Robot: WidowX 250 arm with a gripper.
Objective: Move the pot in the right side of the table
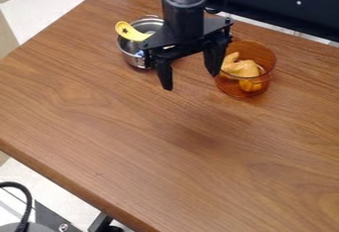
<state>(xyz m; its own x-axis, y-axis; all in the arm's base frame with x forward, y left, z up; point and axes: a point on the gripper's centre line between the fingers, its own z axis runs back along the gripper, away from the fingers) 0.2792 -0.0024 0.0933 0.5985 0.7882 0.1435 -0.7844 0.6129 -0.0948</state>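
Hanging near metal pot [133, 60] and amber pot [262, 54] with fingers [165, 77] spread apart — presumably to leave room for pinching either.

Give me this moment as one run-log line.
Gripper: open, empty | metal pot: yellow utensil inside | amber see-through pot: chicken-like piece inside | neither pot gripped

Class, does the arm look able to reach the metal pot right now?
Likely yes: the open end effector hangs nearby and the metal pot looks free in front, though a yellow utensil crosses its rim.
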